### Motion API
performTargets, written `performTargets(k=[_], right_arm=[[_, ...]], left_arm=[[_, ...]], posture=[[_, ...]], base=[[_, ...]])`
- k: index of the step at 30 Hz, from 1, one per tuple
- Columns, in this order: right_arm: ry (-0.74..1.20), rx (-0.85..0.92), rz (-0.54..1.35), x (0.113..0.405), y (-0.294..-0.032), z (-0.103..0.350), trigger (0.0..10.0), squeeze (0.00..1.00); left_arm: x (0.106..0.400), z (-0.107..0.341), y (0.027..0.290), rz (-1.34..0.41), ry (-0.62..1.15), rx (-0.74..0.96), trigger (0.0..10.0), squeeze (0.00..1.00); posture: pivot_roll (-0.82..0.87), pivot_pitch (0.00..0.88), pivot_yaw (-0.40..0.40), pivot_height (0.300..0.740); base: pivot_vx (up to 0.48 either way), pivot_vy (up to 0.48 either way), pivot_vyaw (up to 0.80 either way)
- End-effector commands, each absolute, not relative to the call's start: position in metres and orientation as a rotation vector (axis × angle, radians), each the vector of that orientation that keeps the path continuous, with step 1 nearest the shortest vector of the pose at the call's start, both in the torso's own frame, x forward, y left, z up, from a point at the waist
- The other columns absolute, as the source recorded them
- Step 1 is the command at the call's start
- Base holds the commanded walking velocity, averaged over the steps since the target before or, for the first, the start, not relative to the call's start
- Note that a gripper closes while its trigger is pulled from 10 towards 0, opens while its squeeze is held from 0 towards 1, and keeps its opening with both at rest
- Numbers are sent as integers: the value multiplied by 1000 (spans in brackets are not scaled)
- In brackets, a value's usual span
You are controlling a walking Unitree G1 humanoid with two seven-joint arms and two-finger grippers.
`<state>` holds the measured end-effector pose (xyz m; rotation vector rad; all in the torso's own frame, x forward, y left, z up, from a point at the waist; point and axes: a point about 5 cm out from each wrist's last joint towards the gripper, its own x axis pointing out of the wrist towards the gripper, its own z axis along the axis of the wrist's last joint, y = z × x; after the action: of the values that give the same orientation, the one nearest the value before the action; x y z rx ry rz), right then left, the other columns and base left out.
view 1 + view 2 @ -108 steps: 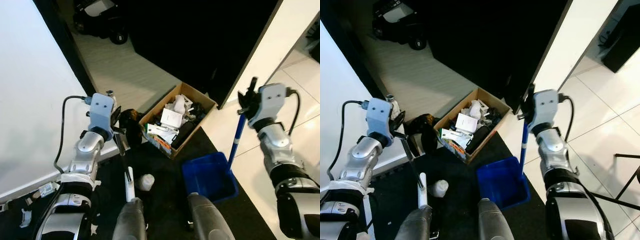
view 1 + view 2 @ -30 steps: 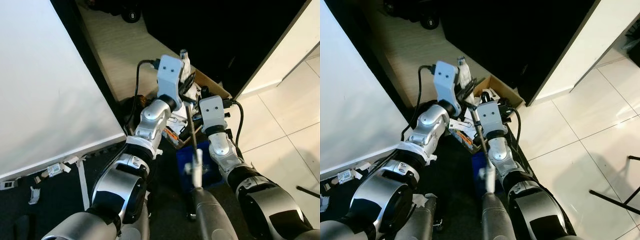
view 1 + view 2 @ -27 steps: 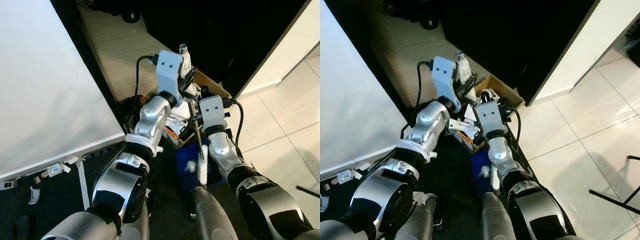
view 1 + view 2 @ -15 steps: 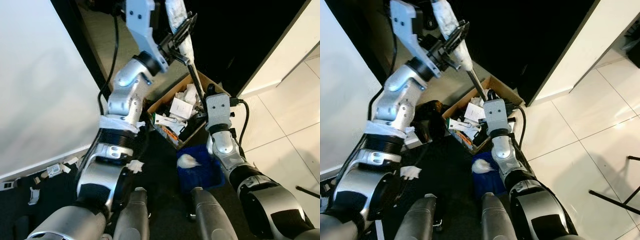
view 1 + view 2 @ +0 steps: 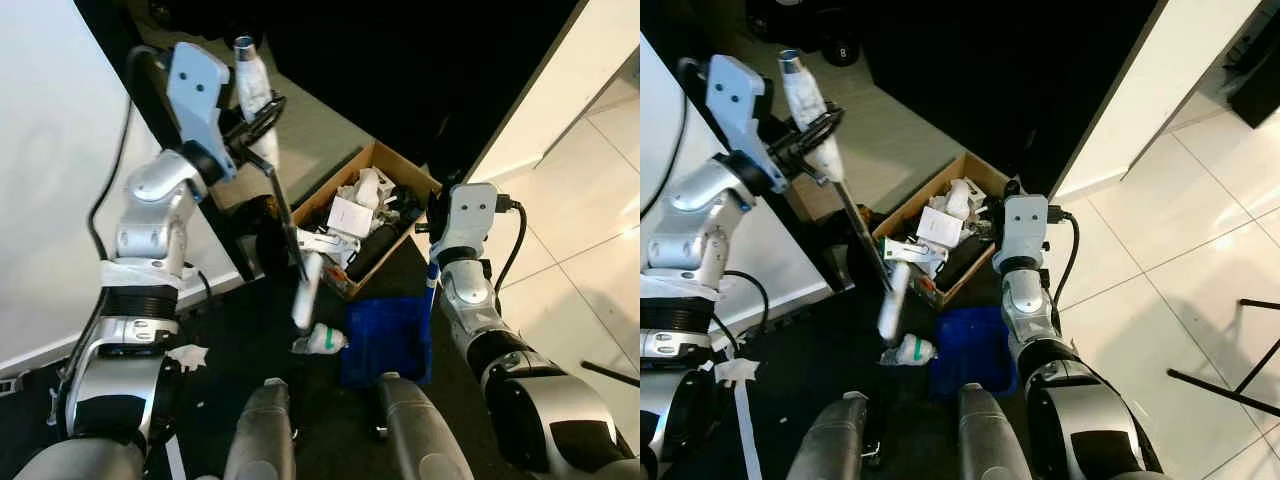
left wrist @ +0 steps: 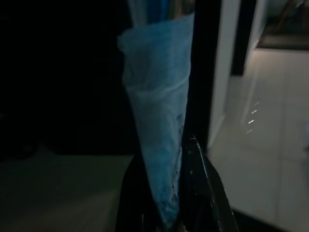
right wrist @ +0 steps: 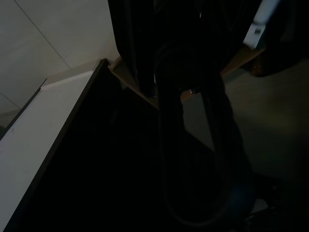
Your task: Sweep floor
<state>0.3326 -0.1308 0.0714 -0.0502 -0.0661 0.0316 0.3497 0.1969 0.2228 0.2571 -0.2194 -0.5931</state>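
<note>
The left claw (image 5: 262,112) is raised high, clamped on the wrapped handle of a broom (image 5: 283,215) slanting down to crumpled litter (image 5: 322,340) beside the blue dustpan (image 5: 385,338); the right claw (image 5: 434,215) grips the dustpan's upright pole near a cardboard box (image 5: 362,226).

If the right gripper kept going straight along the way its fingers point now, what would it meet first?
Probably the black panel beyond the cardboard box: the right gripper, shut on the dustpan handle, points level toward the panel, over the box, whose edge lies just beyond the fingers in the dark wrist view. Depth is uncertain.

A cardboard box (image 5: 395,165) full of clutter sits beside the white wall panel (image 5: 60,180), near scattered white scraps (image 5: 188,354).
</note>
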Motion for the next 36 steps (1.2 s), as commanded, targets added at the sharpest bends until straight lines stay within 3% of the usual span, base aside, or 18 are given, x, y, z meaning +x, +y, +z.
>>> performTargets(k=[1, 6, 12, 20, 24, 27, 32, 33, 34, 36], right_arm=[[-46, -15, 49, 328, -125, 65, 10000, 0], [-57, -32, 79, 328, -126, 66, 10000, 0], [-57, -56, 96, 328, -124, 66, 10000, 0], [-49, -90, 119, 327, -119, 64, 10000, 0], [-44, -98, 121, 326, -118, 63, 10000, 0], [-40, -107, 115, 326, -116, 62, 10000, 0], [-40, -109, 113, 326, -115, 63, 10000, 0], [-36, -111, 105, 326, -115, 62, 10000, 0], [-36, -111, 105, 326, -115, 62, 10000, 0], [-24, -117, 93, 326, -118, 60, 10000, 0]], left_arm=[[348, 226, 217, -520, -218, 335, 10000, 0], [351, 232, 241, -345, -240, 408, 10000, 0], [350, 225, 245, -301, -236, 412, 10000, 0], [343, 159, 248, -294, -8, 459, 10000, 0], [340, 140, 237, -333, 40, 462, 10000, 0], [333, 97, 207, -409, 163, 507, 10000, 0], [333, 83, 190, -425, 194, 492, 10000, 0], [338, 81, 165, -428, 169, 422, 10000, 0], [338, 81, 165, -428, 169, 422, 10000, 0], [345, 88, 137, -441, 125, 311, 10000, 0]], posture=[[90, 91, -26, 740], [89, 92, -28, 740], [88, 92, -23, 740], [89, 96, -17, 740], [86, 96, -17, 740], [82, 91, -15, 740], [80, 90, -14, 740], [77, 88, -14, 740], [77, 88, -14, 740], [68, 87, -10, 740]], base=[[0, 0, 0], [0, 0, 0], [0, 0, 0], [0, 0, 0], [0, 0, 0], [0, 0, 0], [0, 0, 0], [0, 0, 0], [0, 0, 0], [0, 0, 0]])
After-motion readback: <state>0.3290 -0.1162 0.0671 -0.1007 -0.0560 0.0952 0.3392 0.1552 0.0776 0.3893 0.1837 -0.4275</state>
